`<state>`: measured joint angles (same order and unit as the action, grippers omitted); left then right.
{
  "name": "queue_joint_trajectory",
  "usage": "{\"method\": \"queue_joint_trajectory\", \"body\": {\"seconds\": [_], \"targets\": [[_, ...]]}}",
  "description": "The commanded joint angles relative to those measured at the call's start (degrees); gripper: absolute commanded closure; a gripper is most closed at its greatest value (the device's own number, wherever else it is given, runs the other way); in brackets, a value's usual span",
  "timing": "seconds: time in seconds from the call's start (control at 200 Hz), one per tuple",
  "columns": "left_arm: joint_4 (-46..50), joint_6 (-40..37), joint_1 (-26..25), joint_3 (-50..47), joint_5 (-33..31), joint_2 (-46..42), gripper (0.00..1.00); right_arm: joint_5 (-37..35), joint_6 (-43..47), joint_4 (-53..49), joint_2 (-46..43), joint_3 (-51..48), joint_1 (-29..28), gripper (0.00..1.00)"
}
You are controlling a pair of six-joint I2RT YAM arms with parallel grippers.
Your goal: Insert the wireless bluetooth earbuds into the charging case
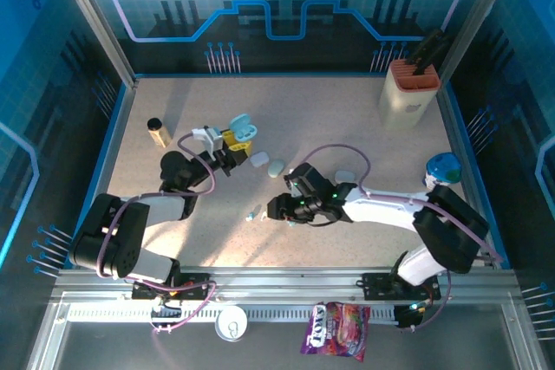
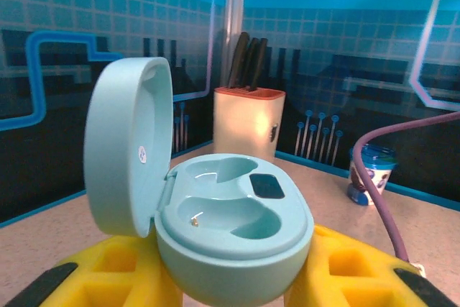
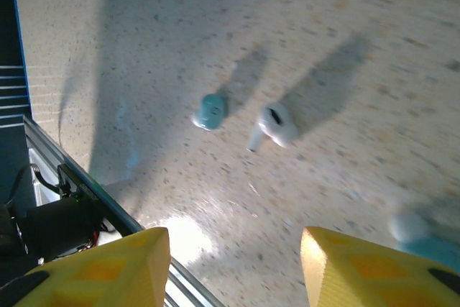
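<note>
The light teal charging case (image 2: 233, 231) sits between the yellow fingers (image 2: 108, 275) of my left gripper (image 2: 233, 249), which is shut on it. Its lid (image 2: 126, 152) stands open at the left and both wells are empty. From above, the case (image 1: 241, 130) and left gripper (image 1: 232, 140) are at the left middle of the table. A white stemmed earbud (image 3: 275, 124) and a small teal earbud (image 3: 210, 111) lie side by side on the table. My right gripper (image 3: 233, 239) hovers just short of them, open with nothing between its fingers. Overhead, the earbuds (image 1: 254, 212) lie just left of the right gripper (image 1: 270, 209).
Pale oval pieces (image 1: 259, 159) (image 1: 276, 166) (image 1: 345, 176) lie mid-table. A knife block (image 1: 408, 93) stands at the back right, a blue cup (image 1: 444, 168) at the right edge, a small tan bottle (image 1: 157, 132) with a black cap at the left. The metal front rail (image 3: 93, 192) runs close to the earbuds.
</note>
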<state>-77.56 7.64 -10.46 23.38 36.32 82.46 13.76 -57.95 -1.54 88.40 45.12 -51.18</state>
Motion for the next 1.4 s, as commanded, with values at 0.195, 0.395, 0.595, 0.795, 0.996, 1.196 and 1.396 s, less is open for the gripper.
{"method": "queue_joint_trajectory", "body": {"seconds": [0.195, 0.395, 0.595, 0.795, 0.996, 1.196, 1.396], "targets": [[-2.8, 2.7, 4.5, 3.1, 1.9, -0.2, 0.76, -0.7, -0.2, -1.1, 13.1, 11.7, -5.3, 0.59], [-2.8, 2.7, 4.8, 3.2, 2.1, -0.7, 0.76, -1.0, -1.1, -1.5, 16.1, 13.6, -5.4, 0.6], [-2.8, 2.4, 4.9, 2.6, 2.0, -1.2, 0.76, -0.3, -1.2, -2.2, 18.2, 15.0, -4.8, 0.6], [-2.7, 2.3, 4.9, 2.8, 2.2, -1.1, 0.76, -0.8, -1.0, -3.1, 19.5, 16.1, -4.2, 0.59], [-2.8, 2.6, 4.9, 2.7, 2.6, -1.2, 0.76, -0.8, -1.0, -3.2, 20.1, 16.1, -3.1, 0.52], [-2.7, 2.6, 4.9, 2.8, 2.5, -1.4, 0.76, 1.7, -0.2, -3.6, 22.2, 17.9, -2.5, 0.51], [-2.7, 2.4, 5.0, 2.5, 2.3, -1.9, 0.76, 0.1, 1.5, -7.7, 23.3, 20.0, -3.1, 0.51]]}}
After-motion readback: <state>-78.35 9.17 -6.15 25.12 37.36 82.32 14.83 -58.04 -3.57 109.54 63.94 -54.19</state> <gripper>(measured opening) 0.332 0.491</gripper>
